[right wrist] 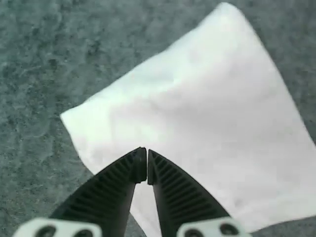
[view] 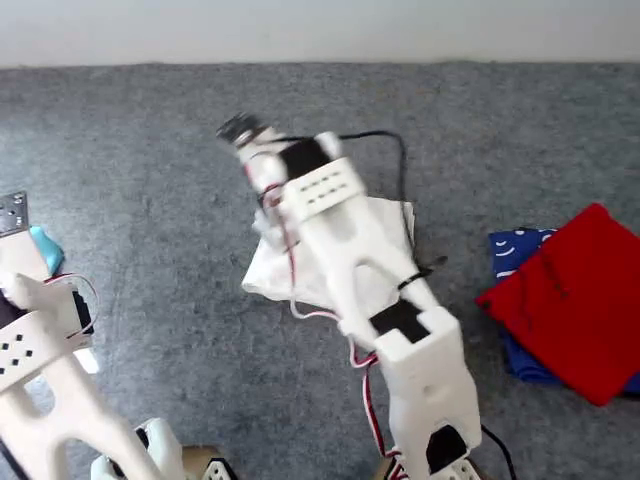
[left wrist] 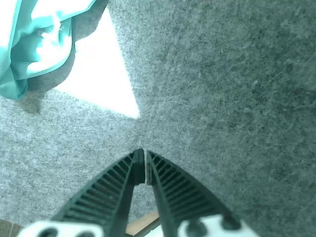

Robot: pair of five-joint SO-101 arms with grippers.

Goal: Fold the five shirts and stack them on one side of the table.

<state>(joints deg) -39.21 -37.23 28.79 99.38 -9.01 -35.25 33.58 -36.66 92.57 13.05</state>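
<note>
Table (view: 150,200): grey felt-like covering, a pale wall along its far edge.
Lying on it:
- White shirt (view: 270,275), folded flat, near the middle.
- Blue shirt (view: 515,250), at the right edge, flat on the covering.
- Red shirt (view: 575,295), folded, on top of the blue one and covering most of it.
- Teal shirt (left wrist: 29,39), bunched, at the left edge, beside a white triangular patch (left wrist: 101,79) of unclear kind.

Grey felt table cover (view: 150,150) — spans the work surface, left to right. White wall (view: 320,30) — runs along its far edge.
</note>
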